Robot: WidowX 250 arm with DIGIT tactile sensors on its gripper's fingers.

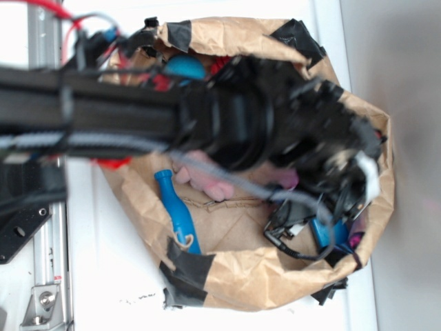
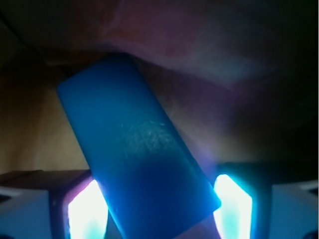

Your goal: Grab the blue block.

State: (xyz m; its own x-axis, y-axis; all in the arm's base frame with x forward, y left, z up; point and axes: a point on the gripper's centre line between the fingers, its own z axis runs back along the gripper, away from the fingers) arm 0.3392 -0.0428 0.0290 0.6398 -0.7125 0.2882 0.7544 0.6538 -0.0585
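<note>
The blue block (image 2: 134, 144), a flat bright-blue slab, fills the middle of the wrist view and lies slanted between my two lit pads (image 2: 87, 209). Its lower end sits in my gripper (image 2: 159, 209), whose pads press its two long edges, so the gripper is shut on it. From outside, my gripper (image 1: 331, 221) is deep in the right end of the brown paper bag (image 1: 241, 269). Only a small patch of the blue block (image 1: 320, 233) shows there, among the black fingers and cables. The arm hides most of the bag's middle.
Also in the bag are a long blue bottle-shaped toy (image 1: 178, 210), a pink plush (image 1: 207, 181) and a blue ball (image 1: 185, 67) near the top rim. A pink fabric shape (image 2: 199, 40) lies just beyond the block. The bag's taped walls stand close around the gripper.
</note>
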